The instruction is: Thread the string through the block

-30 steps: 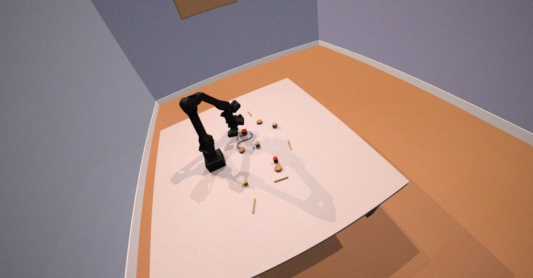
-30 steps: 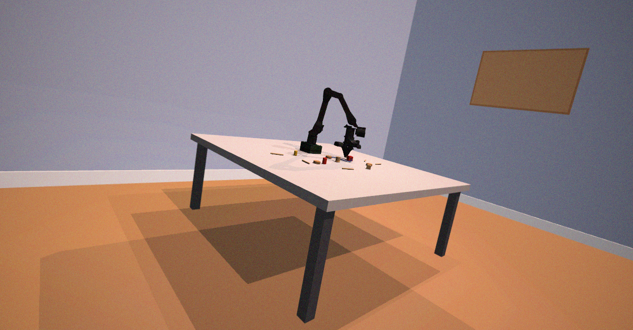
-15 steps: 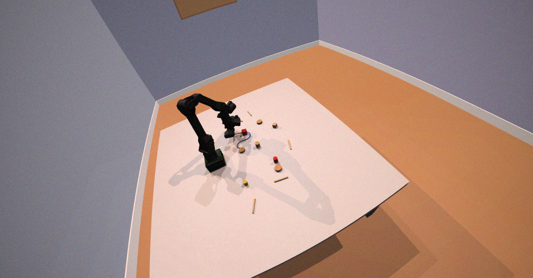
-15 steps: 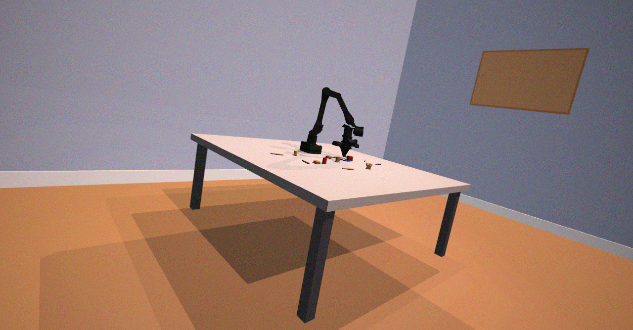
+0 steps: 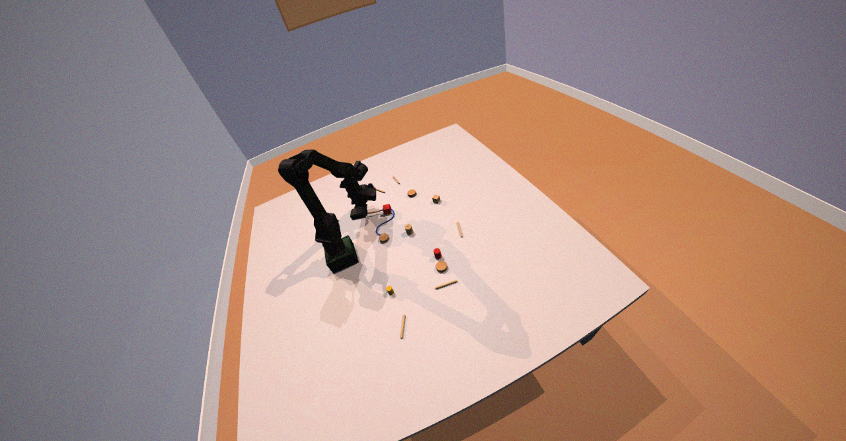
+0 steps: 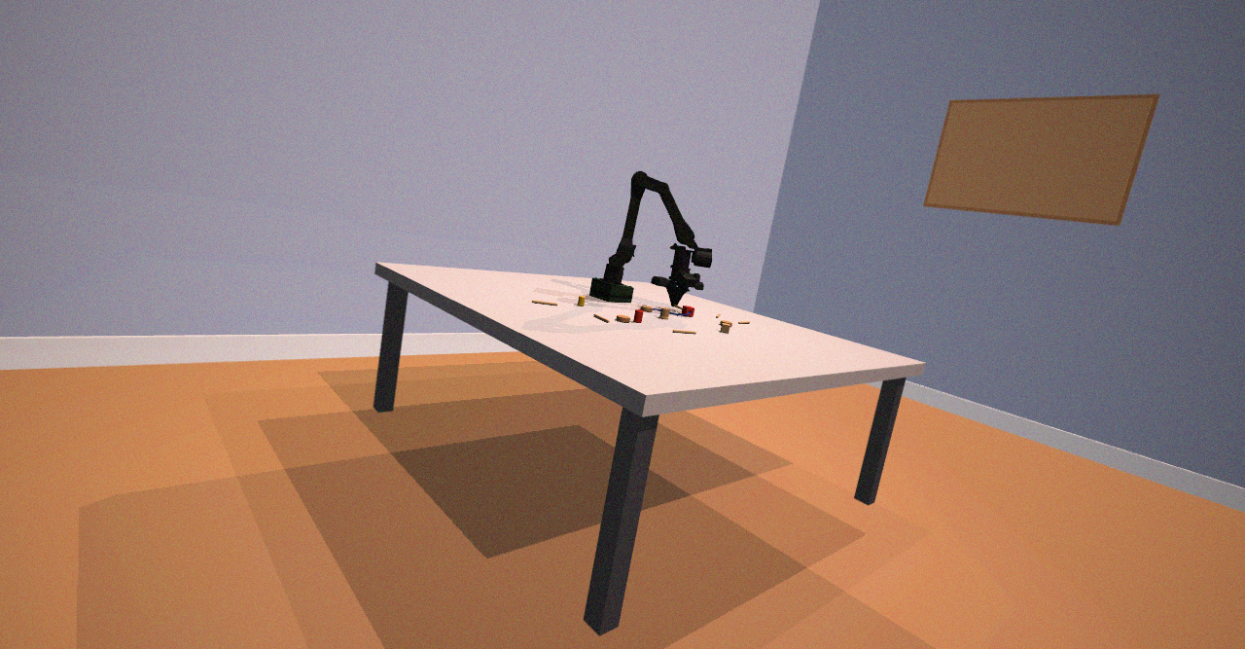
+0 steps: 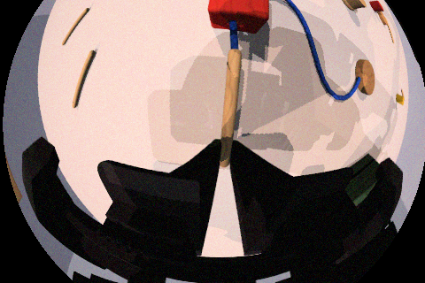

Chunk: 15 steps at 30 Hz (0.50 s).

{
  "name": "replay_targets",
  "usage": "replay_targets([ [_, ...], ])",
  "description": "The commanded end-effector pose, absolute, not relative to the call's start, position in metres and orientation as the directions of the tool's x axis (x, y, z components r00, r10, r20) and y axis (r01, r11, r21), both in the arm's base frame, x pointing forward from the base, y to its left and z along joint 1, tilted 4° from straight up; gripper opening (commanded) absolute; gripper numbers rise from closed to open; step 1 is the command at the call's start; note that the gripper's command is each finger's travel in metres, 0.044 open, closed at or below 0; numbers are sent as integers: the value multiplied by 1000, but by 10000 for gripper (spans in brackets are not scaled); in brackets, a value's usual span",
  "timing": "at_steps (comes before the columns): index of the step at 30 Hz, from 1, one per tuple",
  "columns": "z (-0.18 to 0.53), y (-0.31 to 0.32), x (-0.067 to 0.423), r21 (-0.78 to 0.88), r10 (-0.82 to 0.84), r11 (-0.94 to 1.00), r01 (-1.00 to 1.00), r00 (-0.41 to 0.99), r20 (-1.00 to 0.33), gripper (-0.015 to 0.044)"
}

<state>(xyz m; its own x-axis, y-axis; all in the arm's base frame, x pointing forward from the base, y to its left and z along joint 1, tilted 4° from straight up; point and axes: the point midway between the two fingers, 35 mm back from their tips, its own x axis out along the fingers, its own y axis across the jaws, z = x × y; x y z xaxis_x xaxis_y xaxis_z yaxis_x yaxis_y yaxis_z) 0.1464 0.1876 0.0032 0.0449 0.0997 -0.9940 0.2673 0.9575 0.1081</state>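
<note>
A bare room arranged as a robot test space: plain blue-grey walls, an orange floor (image 6: pixel 217 506) with a pale skirting board (image 6: pixel 174 350), and a cork board (image 6: pixel 1040 157) on the wall beside a single white table (image 6: pixel 696 366) on dark legs.
</note>
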Motion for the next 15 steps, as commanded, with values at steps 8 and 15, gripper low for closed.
replay_targets([
  [8, 4, 204, 137, 110, 98, 937, 331, 52, -994, 0],
  [15, 5, 216, 134, 112, 98, 914, 391, 55, -994, 0],
])
